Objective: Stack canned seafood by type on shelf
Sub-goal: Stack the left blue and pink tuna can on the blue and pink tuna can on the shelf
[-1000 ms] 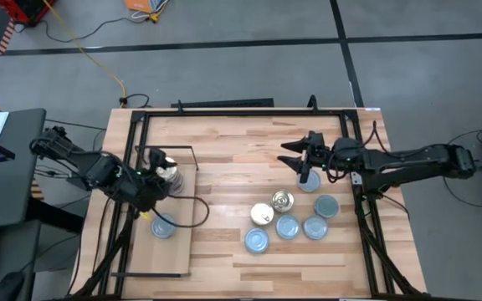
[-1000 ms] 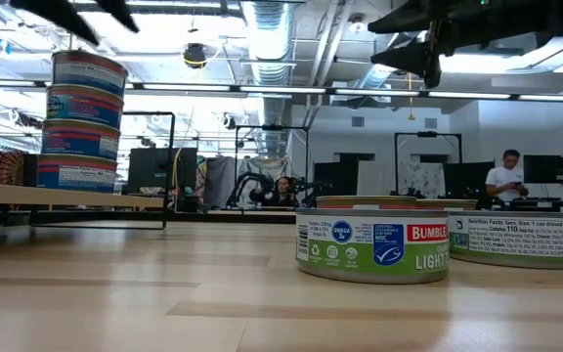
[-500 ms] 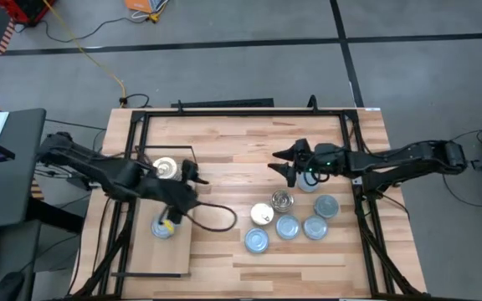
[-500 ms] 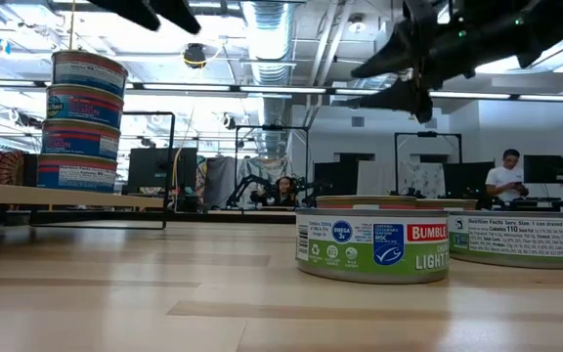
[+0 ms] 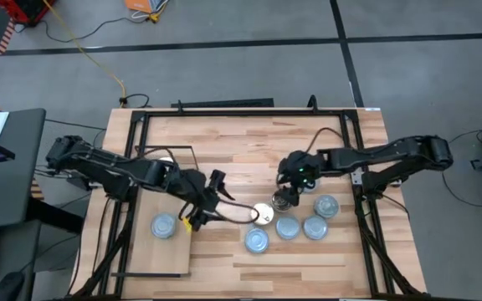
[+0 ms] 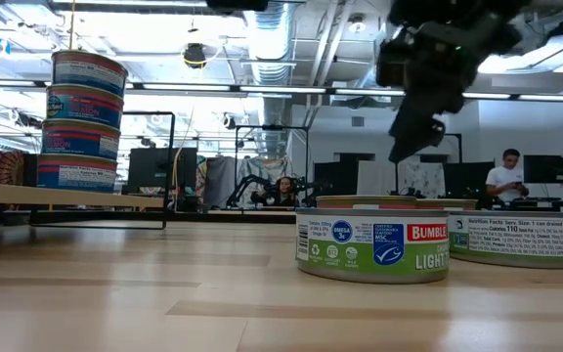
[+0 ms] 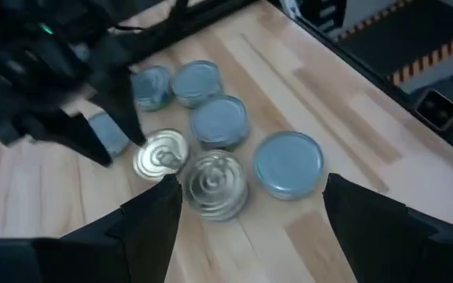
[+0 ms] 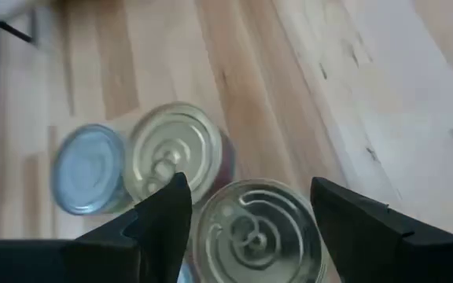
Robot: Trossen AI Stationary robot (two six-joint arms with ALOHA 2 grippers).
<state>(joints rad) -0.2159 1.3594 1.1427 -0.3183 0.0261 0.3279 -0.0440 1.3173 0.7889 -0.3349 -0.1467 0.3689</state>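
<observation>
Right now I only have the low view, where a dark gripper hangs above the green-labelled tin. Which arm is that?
Observer: The right gripper. The high view shows it over a gold-topped tin.
Operator: Open or shut?
Observer: Open. In its wrist view, its fingers stand on either side of that tin.
Operator: And the left arm?
Observer: The left gripper is open and points at the loose tins from the shelf's side.

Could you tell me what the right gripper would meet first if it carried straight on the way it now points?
Most likely the gold-topped tin directly ahead: the right gripper is open and its fingers straddle it, though how much gap remains is unclear.
</observation>
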